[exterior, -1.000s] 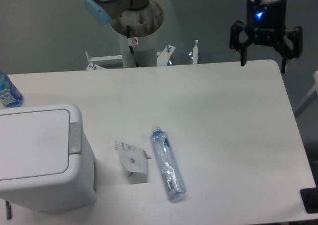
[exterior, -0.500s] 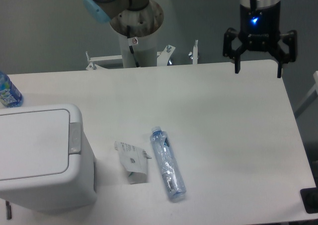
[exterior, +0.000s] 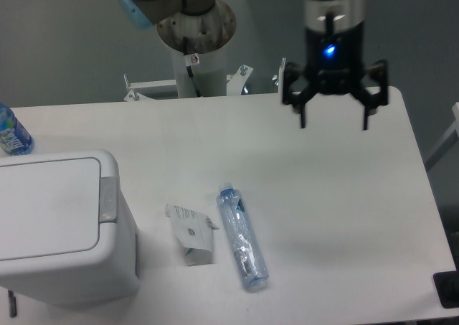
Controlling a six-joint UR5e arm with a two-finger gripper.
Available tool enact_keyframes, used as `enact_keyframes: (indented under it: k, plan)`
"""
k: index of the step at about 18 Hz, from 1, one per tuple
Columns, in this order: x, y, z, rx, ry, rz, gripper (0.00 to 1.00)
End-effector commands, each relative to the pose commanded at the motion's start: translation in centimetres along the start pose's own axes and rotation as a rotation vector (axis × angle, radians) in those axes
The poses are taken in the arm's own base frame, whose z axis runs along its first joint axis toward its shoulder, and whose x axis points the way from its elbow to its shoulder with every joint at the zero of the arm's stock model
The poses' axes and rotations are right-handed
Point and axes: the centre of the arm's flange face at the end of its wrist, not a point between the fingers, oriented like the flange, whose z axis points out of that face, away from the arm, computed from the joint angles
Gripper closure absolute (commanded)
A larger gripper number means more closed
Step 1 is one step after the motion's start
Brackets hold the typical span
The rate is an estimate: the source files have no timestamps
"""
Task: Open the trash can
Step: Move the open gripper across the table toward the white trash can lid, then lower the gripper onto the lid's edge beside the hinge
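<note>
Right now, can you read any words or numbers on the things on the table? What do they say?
No text here can be read.
Clear bottle: its label has dark print, too blurred to read.
Crumpled white packet: small dark marks, too small to read.
Blue-labelled bottle at the left edge: pale print, too blurred to read.
Trash can and gripper: no words visible.
</note>
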Motion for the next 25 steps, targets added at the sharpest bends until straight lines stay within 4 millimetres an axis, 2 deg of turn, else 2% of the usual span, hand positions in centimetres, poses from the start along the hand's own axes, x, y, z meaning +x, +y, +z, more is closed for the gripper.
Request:
enact_keyframes:
  k: [2,4,7,10,14,18,25]
  plan:
    - [1.9,-1.5,0.4,0.007,0.018,-0.097,0.00]
    - [4.6,-2.7,0.6,0.015,0.049,-0.166,0.00]
    - [8.2,-4.2,0.1,0.042,0.125,-0.257,0.00]
    - [9.7,-4.9,0.4,0.059,0.258,-0.389,0.00]
    - [11.4,-5.7,-0.1,0.085,0.399,-0.445,0.00]
    - [13.8,-6.2,0.4,0.066,0.433,-0.434,0.00]
    - [15.7,-6.5,2.1,0.033,0.445,-0.417,0.00]
